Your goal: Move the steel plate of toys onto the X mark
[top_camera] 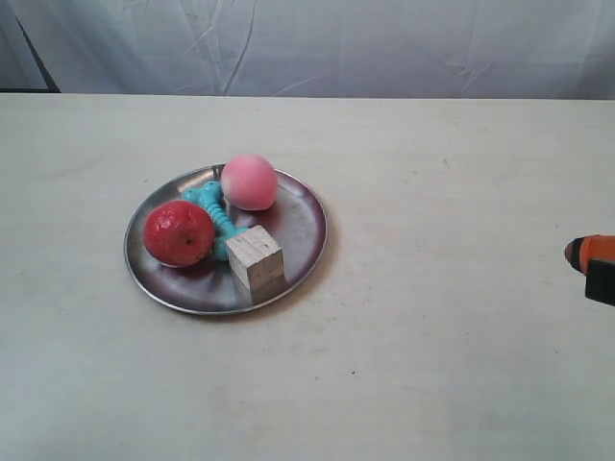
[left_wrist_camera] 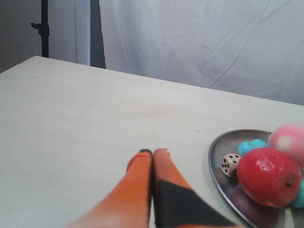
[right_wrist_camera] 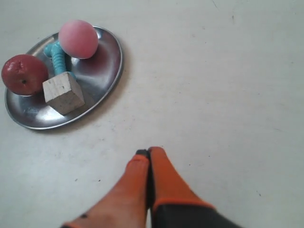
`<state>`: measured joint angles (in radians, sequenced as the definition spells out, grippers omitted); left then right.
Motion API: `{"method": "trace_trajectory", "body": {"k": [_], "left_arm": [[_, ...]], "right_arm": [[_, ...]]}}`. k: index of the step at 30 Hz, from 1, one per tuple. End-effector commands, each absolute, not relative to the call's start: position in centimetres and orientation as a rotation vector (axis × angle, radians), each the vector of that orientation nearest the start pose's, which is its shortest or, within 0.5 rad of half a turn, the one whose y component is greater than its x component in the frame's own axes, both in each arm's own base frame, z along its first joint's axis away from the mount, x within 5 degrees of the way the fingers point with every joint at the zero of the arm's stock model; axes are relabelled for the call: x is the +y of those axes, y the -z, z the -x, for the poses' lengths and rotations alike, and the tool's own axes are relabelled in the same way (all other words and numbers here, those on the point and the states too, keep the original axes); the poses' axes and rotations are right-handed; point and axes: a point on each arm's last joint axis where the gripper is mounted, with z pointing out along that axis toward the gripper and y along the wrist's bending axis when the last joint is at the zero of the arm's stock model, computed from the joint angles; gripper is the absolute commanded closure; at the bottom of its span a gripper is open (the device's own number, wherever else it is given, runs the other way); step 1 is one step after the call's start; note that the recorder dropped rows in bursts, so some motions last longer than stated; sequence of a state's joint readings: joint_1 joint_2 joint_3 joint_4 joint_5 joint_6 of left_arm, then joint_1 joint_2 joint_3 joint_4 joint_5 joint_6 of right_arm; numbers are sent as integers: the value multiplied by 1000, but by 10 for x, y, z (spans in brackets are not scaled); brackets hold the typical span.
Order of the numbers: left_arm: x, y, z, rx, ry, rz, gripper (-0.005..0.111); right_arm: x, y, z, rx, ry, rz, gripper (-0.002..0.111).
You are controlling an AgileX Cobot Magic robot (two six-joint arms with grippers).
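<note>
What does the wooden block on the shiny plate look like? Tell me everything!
The wooden block is a pale cube with faint grain lines and sharp edges. It sits flat on the steel plate, near its rim. The teal bone toy lies right beside it, maybe touching. Nothing rests on top of it.

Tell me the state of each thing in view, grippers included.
steel plate, lying flat, loaded
red apple, on the plate
pink peach, on the plate
teal bone, lying on the plate
wooden cube, on the plate
white die, on the plate
left gripper, shut, empty
right gripper, shut, empty
</note>
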<state>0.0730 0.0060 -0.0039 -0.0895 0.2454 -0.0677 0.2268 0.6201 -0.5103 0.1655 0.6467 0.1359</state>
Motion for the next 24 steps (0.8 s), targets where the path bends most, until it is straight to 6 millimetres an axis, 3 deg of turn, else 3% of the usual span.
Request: {"method": "trace_trajectory", "body": {"k": [1,7,10,15,20,24], "left_arm": [[2,-192,-55,1705,75,184,106],[2,-192,-55,1705,75,184,106],[2,-192,-55,1705,75,184,106],[3,-192,-55,1707,43,161,106],[3,-192,-55,1707,36,156,106],[3,-192,-55,1707,36,156,106]], "right_arm": [[34,-279,-110,2243,-376,3,108],[34,-279,-110,2241,-374,4,108],[33,-290,-108,2119,-429,-53,108],[17,-297,-89,1904,-300,-50,108],[6,-264,-67,1783,-212,-129,108],[4,-229,-60,1752,-226,-186,108]]}}
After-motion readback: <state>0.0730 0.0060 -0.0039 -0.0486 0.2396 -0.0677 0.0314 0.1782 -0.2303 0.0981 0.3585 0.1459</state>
